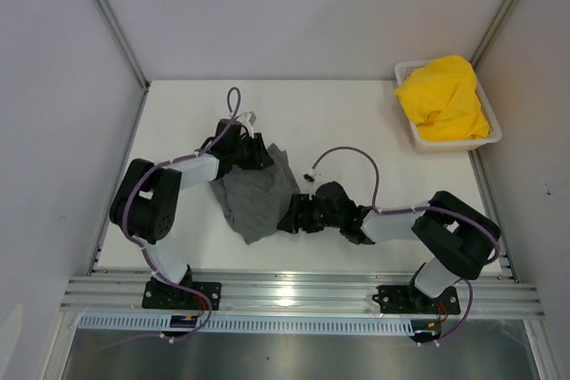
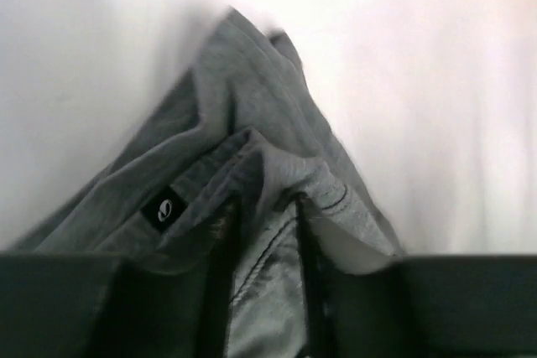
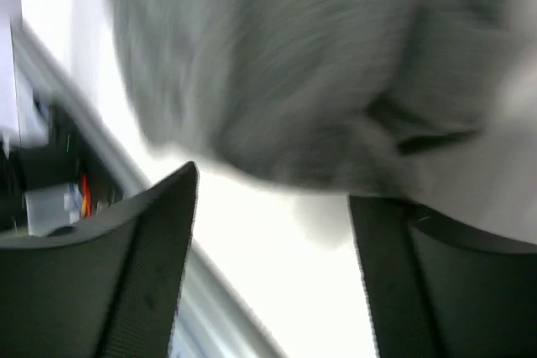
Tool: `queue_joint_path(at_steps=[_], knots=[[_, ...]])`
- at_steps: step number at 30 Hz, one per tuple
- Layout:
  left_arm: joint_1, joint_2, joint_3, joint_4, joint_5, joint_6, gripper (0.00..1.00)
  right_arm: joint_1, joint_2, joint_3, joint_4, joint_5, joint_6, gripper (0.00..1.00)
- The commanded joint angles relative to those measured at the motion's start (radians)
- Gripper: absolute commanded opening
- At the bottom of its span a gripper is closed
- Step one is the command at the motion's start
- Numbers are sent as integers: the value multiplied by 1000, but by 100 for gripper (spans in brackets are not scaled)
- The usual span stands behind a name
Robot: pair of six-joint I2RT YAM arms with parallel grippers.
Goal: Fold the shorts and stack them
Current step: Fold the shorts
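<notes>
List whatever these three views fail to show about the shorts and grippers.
- Top view: left gripper fingertips hidden by the grey shorts; grip unclear.
- Right wrist view: grey shorts blurred, no seams readable.
- Left wrist view: logo tag too small to read.
- Top view: yellow shorts heaped in the basket; underside hidden.

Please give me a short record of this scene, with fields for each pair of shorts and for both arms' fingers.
grey shorts: crumpled on the table, between the arms
yellow shorts: bunched in the white basket, far right corner
left fingers: grey cloth between them, grip unclear
right fingers: apart, at the grey shorts' edge
</notes>
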Motion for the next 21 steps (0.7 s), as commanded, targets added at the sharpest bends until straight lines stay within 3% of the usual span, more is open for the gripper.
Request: queue_joint_path(at_steps=[1, 2, 5, 10, 13, 21], knots=[[-28, -61, 38, 4, -8, 34, 48, 99, -71, -29, -101, 139, 25, 77], [-28, -80, 46, -7, -24, 31, 64, 93, -108, -31, -110, 136, 30, 78], [-28, -141, 101, -123, -107, 28, 80, 78, -166, -6, -182, 126, 13, 80], [-28, -264, 126, -248, -207, 11, 89, 44, -203, 61, -276, 99, -41, 81], [-28, -371, 84, -291, -261, -34, 90, -40, -164, 104, -271, -19, -76, 81], [-28, -635, -210, -331, -336, -187, 95, -189, 48, 262, -262, -255, -193, 83]])
